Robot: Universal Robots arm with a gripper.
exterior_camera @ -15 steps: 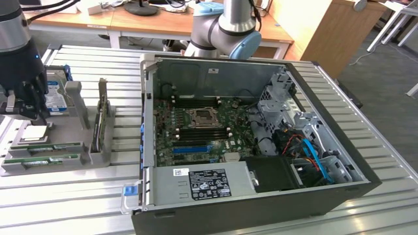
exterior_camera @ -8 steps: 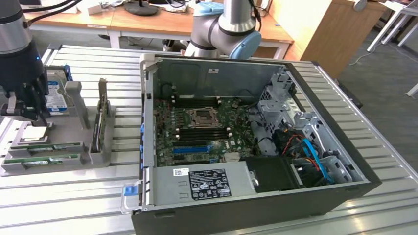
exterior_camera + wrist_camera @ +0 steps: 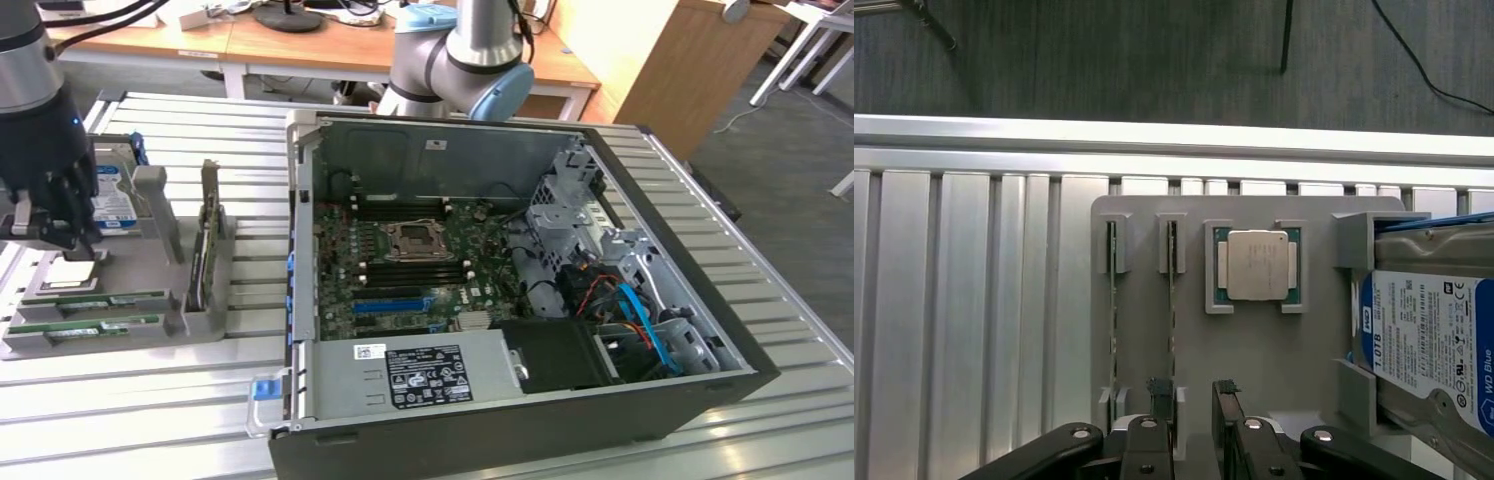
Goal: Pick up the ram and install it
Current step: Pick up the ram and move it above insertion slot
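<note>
Where our black gripper (image 3: pixel 1192 392) hangs: we see it over the flat grey plastic holder tray (image 3: pixel 1254 350), fingers (image 3: pixel 1232 425) only partly open, gripping nothing.
Ram: two narrow green ram sticks (image 3: pixel 1172 310) stand on edge, side by side, in the tray's slots; one stick's end lies just by a fingertip, and we cannot tell whether they touch.
Processor: a square silver chip (image 3: pixel 1258 264) sits framed just beside the sticks.
Drive: a boxy silver drive with a blue-white label (image 3: pixel 1429 345) rests beyond the chip.
Computer: the open black case (image 3: pixel 601 420) lies well apart, towards the exterior view's right, its green motherboard (image 3: pixel 454 240) exposed.
Beyond: we see wooden desks (image 3: pixel 267 45).
</note>
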